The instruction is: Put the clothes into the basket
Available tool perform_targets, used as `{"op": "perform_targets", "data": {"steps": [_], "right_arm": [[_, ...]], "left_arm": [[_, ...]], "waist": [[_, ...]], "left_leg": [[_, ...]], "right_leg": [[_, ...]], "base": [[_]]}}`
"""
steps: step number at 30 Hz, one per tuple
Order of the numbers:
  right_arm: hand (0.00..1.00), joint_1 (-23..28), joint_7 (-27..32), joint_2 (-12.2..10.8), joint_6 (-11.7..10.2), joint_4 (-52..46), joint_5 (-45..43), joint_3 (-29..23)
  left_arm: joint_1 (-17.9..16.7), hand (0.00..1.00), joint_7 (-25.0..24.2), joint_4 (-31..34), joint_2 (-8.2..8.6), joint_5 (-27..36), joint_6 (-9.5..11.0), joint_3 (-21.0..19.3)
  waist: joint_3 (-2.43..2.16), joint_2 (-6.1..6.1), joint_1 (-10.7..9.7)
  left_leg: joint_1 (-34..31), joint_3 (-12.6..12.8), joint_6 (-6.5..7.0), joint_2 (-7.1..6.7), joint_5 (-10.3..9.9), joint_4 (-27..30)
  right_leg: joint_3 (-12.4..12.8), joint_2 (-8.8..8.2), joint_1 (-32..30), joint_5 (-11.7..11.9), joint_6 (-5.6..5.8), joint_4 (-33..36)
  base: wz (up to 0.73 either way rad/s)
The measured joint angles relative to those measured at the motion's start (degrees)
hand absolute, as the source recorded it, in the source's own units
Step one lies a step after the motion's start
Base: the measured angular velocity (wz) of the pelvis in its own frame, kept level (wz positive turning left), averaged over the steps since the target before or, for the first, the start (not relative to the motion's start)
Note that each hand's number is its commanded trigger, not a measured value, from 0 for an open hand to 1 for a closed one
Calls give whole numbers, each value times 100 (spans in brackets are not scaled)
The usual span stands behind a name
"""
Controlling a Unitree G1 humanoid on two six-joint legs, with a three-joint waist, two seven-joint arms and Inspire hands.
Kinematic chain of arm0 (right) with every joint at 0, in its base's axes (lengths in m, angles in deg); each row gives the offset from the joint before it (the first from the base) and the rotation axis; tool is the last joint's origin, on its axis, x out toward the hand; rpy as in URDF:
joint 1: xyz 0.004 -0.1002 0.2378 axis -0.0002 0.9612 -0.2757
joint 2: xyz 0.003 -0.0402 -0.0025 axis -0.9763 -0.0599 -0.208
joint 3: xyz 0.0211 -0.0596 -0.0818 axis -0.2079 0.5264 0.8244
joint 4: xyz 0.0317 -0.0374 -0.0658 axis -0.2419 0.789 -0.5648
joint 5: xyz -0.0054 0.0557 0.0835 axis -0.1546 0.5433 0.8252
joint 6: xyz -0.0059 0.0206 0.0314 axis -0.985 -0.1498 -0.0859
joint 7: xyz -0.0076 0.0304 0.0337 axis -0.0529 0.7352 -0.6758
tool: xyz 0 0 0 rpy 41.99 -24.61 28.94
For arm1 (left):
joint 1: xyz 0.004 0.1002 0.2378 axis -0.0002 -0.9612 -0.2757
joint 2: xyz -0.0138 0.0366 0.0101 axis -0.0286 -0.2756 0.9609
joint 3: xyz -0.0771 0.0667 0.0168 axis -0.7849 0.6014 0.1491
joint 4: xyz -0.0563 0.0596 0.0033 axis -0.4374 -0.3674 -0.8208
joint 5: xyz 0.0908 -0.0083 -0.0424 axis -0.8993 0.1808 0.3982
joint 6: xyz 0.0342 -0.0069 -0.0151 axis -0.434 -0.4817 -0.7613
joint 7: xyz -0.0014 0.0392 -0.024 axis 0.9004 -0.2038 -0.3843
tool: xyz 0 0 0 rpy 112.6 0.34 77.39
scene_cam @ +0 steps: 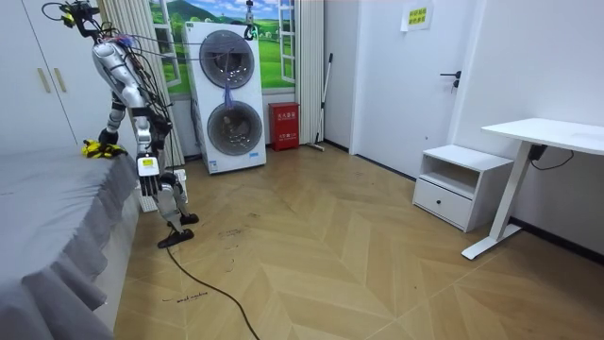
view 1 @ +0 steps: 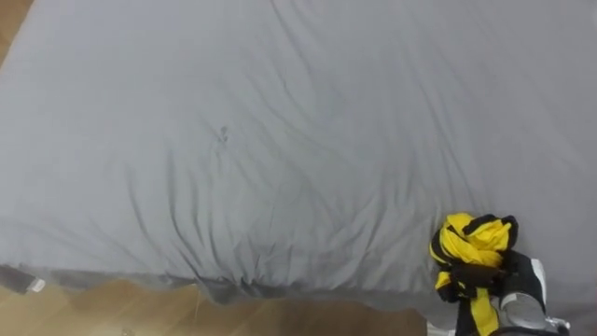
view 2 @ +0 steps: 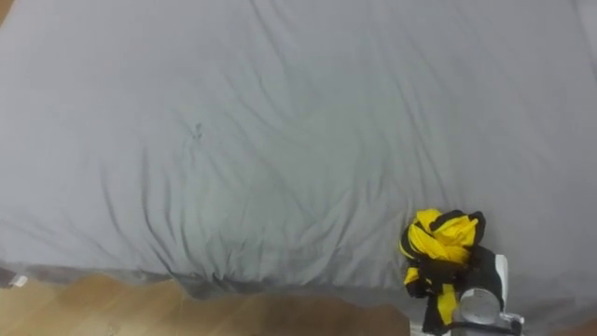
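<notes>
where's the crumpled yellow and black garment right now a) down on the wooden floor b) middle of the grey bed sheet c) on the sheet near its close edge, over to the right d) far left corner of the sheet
c: the crumpled yellow and black garment lies bunched on the grey bed sheet at the eye view's lower right, just inside the bed's near edge.
</notes>
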Motion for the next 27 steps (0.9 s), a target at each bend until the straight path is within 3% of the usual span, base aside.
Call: {"op": "perform_targets", "data": {"steps": [9, 13, 14, 16, 22, 27], "right_arm": [[100, 793, -79, -15, 21, -1333, 96, -201], [100, 1429, -121, -79, 78, -2584, 68, -242], [100, 1556, -130, -103, 83, -2765, 112, -264], [100, 1589, -120, -107, 145, -3028, 220, -281], [100, 1800, -31, -107, 151, -4021, 256, -770], [100, 2004, -65, -125, 194, -4081, 183, -997]], "left_arm": [[-123, 0, 101, 91, 3, -12, 28, -162], [-267, 0, 149, 265, 7, -63, 20, -298], [-307, 0, 185, 269, 8, -80, 19, -321], [-344, 0, 215, 302, 9, -168, 14, -326], [-226, 0, 199, 375, 60, -577, -69, -325], [-227, 0, 203, 366, 70, -891, -263, -327]], "waist": [[-16, -25, -134], [-56, -141, -354], [-95, -204, -395], [-128, -250, -469], [-131, -227, -810], [-130, -201, -1000]], "left_leg": [[655, 76, 1, -55, 0, -162], [1100, 228, 3, -78, -2, -277], [1286, 287, 3, -78, -4, -319], [1514, 379, 3, -77, -7, -413], [1942, 635, 7, -32, -121, -486], [2180, 932, -24, 32, -195, -515]], "right_leg": [[176, -11, 552, -43, 61, -50], [348, -13, 960, -77, 90, -170], [433, -7, 1118, -76, 94, -230], [521, -5, 1274, -84, 106, -235], [804, 39, 1509, -90, 121, -228], [1120, 103, 1594, -79, 121, -215]], "base": [[-6], [-15], [-26], [-31], [-25], [-35]]}}
